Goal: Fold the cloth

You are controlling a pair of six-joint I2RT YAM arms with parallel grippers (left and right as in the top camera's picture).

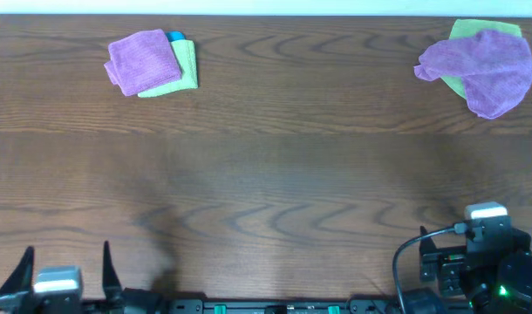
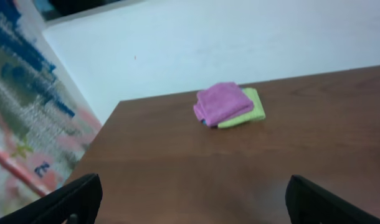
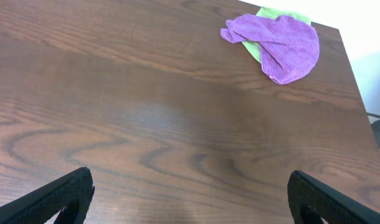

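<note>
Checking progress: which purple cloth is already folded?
The pinkish-purple cloth at left, squared atop a lime-green cloth; the violet cloth at right lies crumpled.

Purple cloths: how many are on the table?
2. A folded pinkish-purple cloth sits atop a lime-green cloth, far left; a crumpled violet cloth drapes over a second lime-green cloth, far right. Others could be hidden beneath either pile.

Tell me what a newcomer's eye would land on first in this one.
Two bright heaps stand out on the dark wooden table. At the far left a neatly folded pinkish-purple cloth lies on a lime-green cloth, and at the far right a crumpled violet cloth is draped over a second green cloth. Both arms sit at the near edge, jaws wide open and empty.
</note>
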